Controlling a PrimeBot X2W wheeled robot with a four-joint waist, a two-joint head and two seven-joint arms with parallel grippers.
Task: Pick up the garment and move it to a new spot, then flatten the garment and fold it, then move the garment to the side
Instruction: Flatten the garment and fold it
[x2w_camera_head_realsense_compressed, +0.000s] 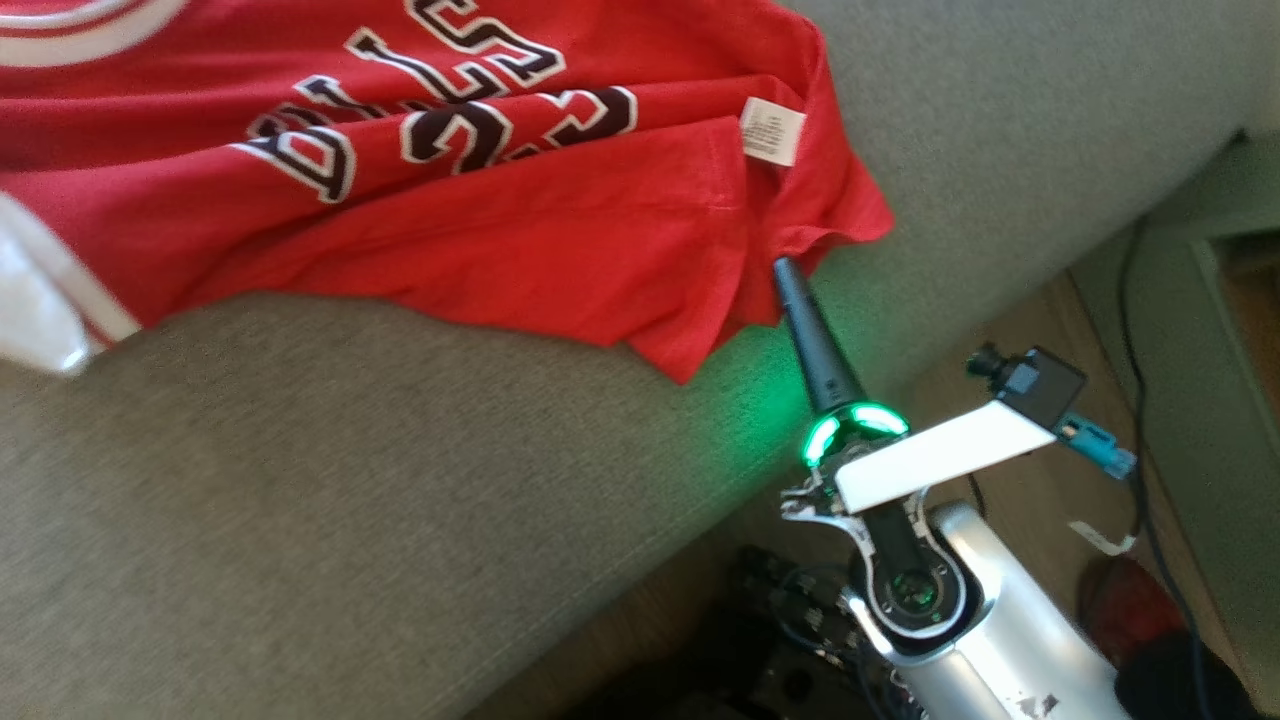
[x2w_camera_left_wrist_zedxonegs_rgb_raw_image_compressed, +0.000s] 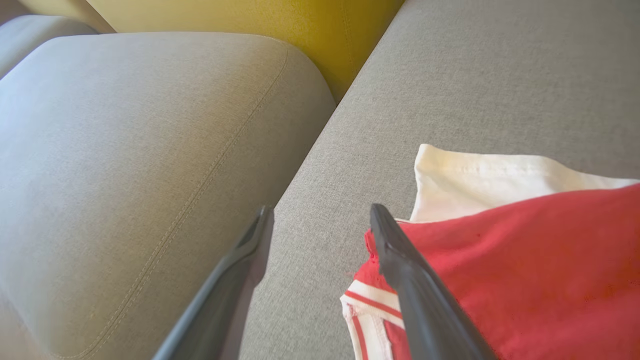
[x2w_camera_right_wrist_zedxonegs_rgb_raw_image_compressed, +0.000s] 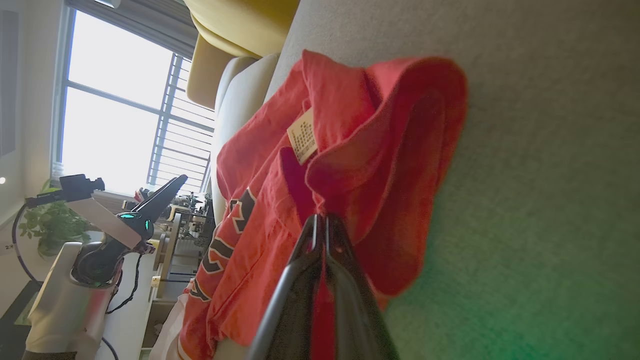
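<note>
At mid-right the right gripper (x2w_camera_head_realsense_compressed: 784, 270) pinches a corner of the red garment (x2w_camera_head_realsense_compressed: 560, 240), which stretches off to the upper left, while the left gripper (x2w_camera_left_wrist_zedxonegs_rgb_raw_image_compressed: 320, 215) is spread wide.

This is looking like a home living room: a grey fabric sofa (x2w_camera_head_realsense_compressed: 400, 520) is taking up most of the scene, a yellow cushion (x2w_camera_left_wrist_zedxonegs_rgb_raw_image_compressed: 240, 20) is sitting behind it, daylight is coming through a tall window (x2w_camera_right_wrist_zedxonegs_rgb_raw_image_compressed: 115, 100) with slatted blinds, and a potted plant (x2w_camera_right_wrist_zedxonegs_rgb_raw_image_compressed: 50, 225) is standing below that.
</note>
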